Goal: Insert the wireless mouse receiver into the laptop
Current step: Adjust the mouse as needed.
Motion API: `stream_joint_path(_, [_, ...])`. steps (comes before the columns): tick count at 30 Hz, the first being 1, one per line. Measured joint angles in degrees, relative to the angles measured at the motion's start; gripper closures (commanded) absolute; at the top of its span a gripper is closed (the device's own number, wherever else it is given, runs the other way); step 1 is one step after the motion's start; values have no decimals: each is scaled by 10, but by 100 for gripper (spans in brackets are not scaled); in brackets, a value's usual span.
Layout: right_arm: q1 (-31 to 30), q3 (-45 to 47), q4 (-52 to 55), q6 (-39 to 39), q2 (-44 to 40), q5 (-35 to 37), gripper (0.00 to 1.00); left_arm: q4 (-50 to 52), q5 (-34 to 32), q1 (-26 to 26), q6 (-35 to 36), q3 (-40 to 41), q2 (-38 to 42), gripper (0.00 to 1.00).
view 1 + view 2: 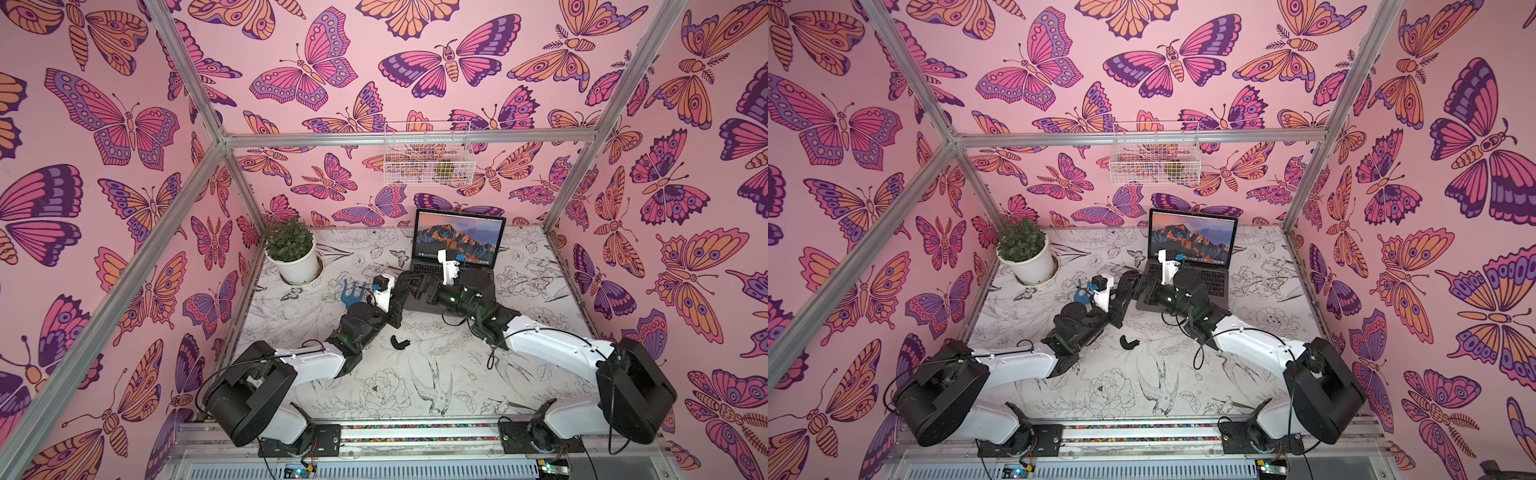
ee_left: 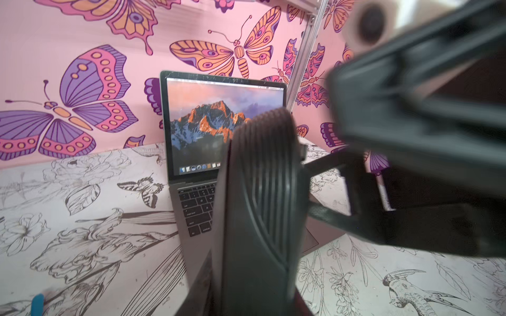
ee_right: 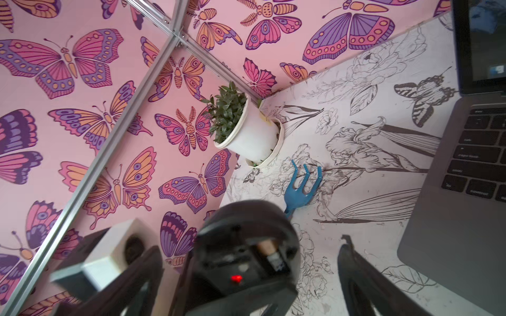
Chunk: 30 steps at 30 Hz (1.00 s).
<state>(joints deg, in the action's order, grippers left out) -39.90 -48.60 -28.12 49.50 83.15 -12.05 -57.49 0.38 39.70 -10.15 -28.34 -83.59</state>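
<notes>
The laptop (image 1: 457,241) (image 1: 1192,237) stands open at the back of the table, its screen showing orange mountains. It also appears in the left wrist view (image 2: 219,123) and the right wrist view (image 3: 465,191). My left gripper (image 1: 404,289) (image 2: 249,295) is shut on the black wireless mouse (image 2: 260,205), holding it up by the laptop's front left corner. The mouse's underside (image 3: 246,260) faces my right gripper (image 3: 247,247) (image 1: 420,286), which is open with a finger on each side, apart from it. Its compartment is uncovered, with a red light and a small silvery plug (image 3: 275,258), apparently the receiver.
A loose black curved cover (image 1: 400,343) (image 1: 1128,341) lies on the table between the arms. A blue hand rake (image 1: 353,291) (image 3: 301,186) lies left of the laptop. A white potted plant (image 1: 293,253) (image 3: 241,128) stands at the back left. A wire basket (image 1: 428,153) hangs on the rear wall.
</notes>
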Motion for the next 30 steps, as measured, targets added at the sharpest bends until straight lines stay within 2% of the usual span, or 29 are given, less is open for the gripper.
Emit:
stream_joint_path(3, [-1,-33,19,-9,24,-1,11,-19,0,5,7,0,-5,100])
stream_joint_path(9, [-3,-57,43,-37,31,-9,41,-33,0,6,12,0,-9,100])
stream_joint_path(13, [-3,-73,78,-79,31,-17,54,-28,4,6,12,0,-9,89])
stream_joint_path(15, [-2,-87,105,-107,31,-21,57,-26,7,6,13,0,-8,71])
stream_joint_path(17, [-3,-99,130,-140,30,-29,58,-18,9,6,10,0,-3,64])
stream_joint_path(25, [-3,-122,207,-245,28,-45,59,21,23,11,4,-9,10,64])
stream_joint_path(30, [-4,-135,233,-273,28,-44,59,27,27,12,4,-12,10,67])
